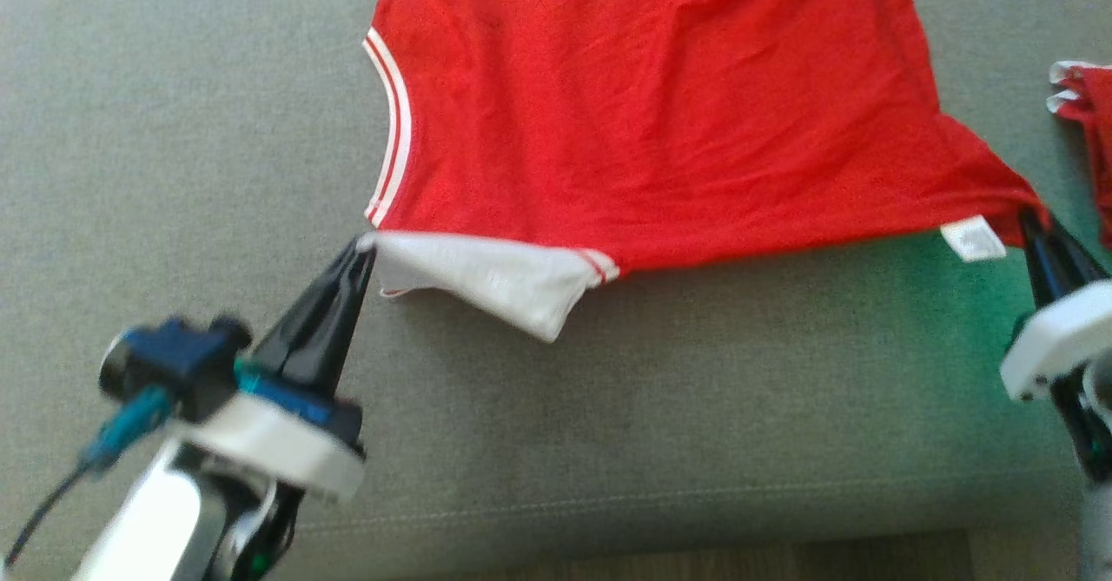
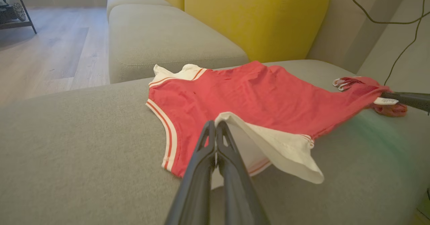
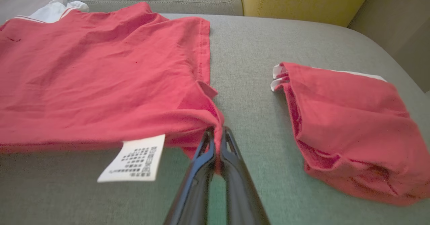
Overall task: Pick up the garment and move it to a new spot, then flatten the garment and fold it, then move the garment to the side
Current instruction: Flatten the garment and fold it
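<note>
The garment (image 1: 660, 112), a red top with white sleeves and red-and-white striped trim, is pinched at its two near corners. The left gripper (image 2: 215, 127) has its two dark fingers pressed tight together on the edge of the near white sleeve (image 1: 495, 290), close to where the sleeve meets the striped seam. From that grip the sleeve folds over and droops toward the near side, and its striped seam shows at the right end. The right gripper (image 3: 217, 132) is clamped the same way. Red cloth is bunched between its tips at the near right hem corner, which is drawn out into a point. Just left of that grip a white care label (image 3: 134, 159) with dark print sticks out from under the near hem.

Between the two grips the near edge runs fairly straight and looks raised a little. Farther away, the body of the top lies spread on the grey sofa cushion (image 1: 608, 442) with shallow wrinkles across it. The other white sleeve (image 2: 174, 72) peeks out at the far left corner.

To the right of the top and apart from it, a second red piece (image 3: 352, 134) lies folded on the same cushion, with white edges showing at its left end. Beyond the far side are another grey seat (image 2: 161, 33) and a yellow back cushion (image 2: 255, 20). A wooden floor (image 2: 43, 50) lies off to the left. A dark cable (image 2: 403, 20) hangs against the wall on the right.
</note>
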